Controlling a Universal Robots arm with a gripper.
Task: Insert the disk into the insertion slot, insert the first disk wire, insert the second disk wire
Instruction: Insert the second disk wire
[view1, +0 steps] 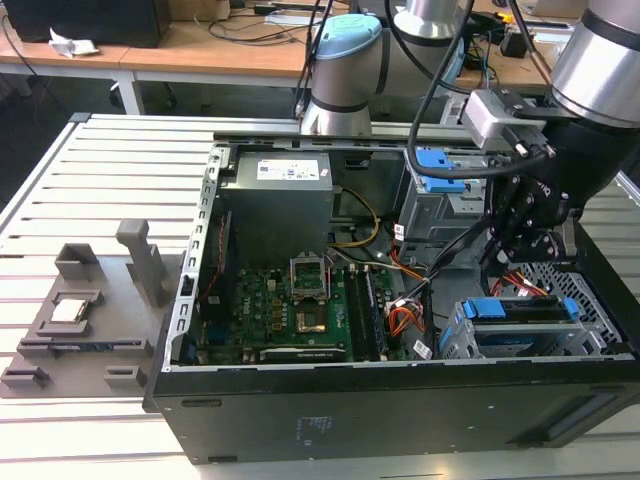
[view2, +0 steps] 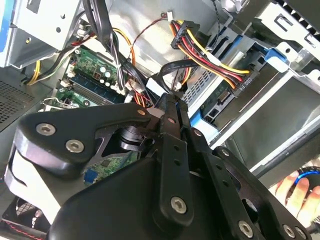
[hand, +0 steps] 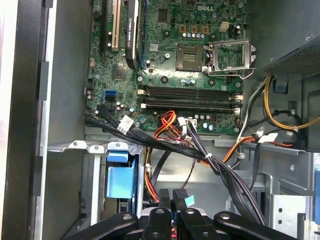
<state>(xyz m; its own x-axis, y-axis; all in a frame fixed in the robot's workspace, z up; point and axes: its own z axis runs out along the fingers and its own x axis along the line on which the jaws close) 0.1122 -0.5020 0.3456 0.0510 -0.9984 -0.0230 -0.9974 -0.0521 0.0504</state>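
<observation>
Slatted metal tabletop (view1: 60, 180) carried an open computer case (view1: 400, 410), its lid off and the motherboard (hand: 190, 65) exposed. Toward the exterior view's right, the disk (view1: 535, 338), in its blue carrier, lay seated inside the insertion slot (view1: 455, 340). This was the low perforated cage nearer the camera than the taller cage (view1: 440, 185) with the blue latch, so the first step appeared complete. The gripper (view1: 525, 235) hung close above the disk among loose wires. In the second wrist view its fingers (view2: 170, 125) were drawn almost fully together, the tips pinching what appeared to be the end of a black flat wire (view2: 172, 67); the plug itself was hidden between them. A power plug (view2: 243, 80) with yellow, red and black leads, probably the other disk wire, hung free nearby beside the cage. The step in hand was judged to be the seating of the first disk wire. Done well, it would call for the plug to be held square to the disk's socket and pressed straight along the socket's axis without tilt. The wire's slack would need to stay clear of the neighbouring bundle, which could snag it or drag the plug sideways. A person's hand (view2: 295, 192) lay at the edge of the second wrist view, which argued for slow motion.
</observation>
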